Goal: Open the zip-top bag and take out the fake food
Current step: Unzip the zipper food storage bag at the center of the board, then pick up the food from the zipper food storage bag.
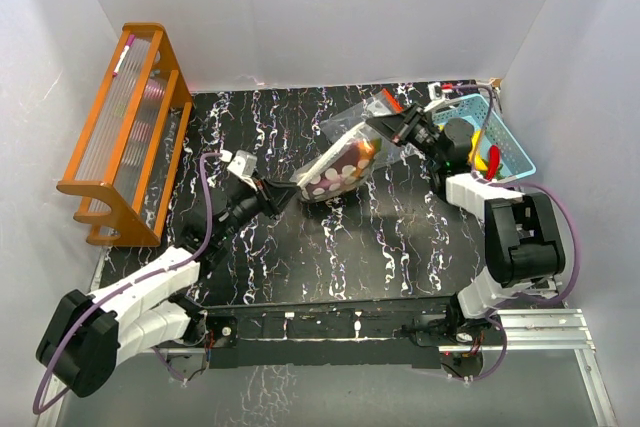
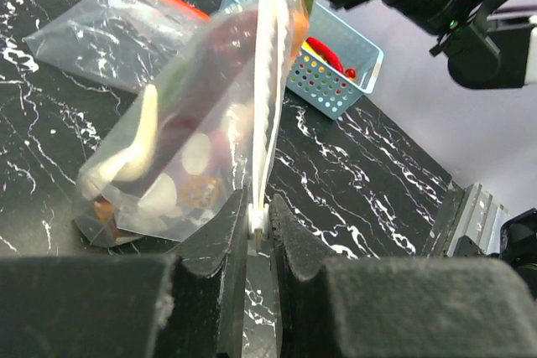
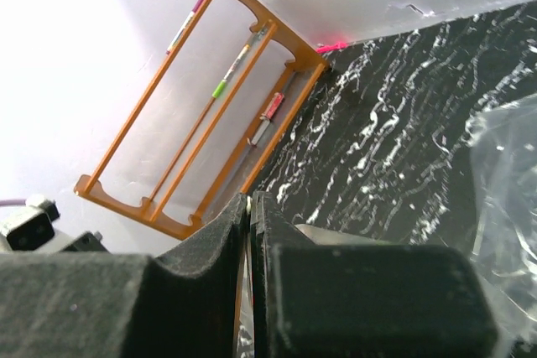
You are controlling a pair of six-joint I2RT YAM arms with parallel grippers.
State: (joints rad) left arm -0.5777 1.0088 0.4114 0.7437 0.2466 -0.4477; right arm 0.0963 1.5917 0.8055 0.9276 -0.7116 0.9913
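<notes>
1. The left gripper [image 2: 258,220] is clenched on the lower end of the white zipper strip of the zip-top bag [image 1: 338,169].
2. The right gripper [image 3: 250,207] pinches the strip's upper end.
3. The fake food [image 2: 201,192] sits inside the bag, which is stretched between both grippers.

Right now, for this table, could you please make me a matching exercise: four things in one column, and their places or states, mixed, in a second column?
Column one:
1 filled bag
2 empty bag
3 blue basket
4 orange rack

Column two:
a stands on the left side
b lifted, pinched at both ends
c lies flat on the table
d holds red toy food

Pairs: 1-b, 2-c, 3-d, 4-a.
</notes>
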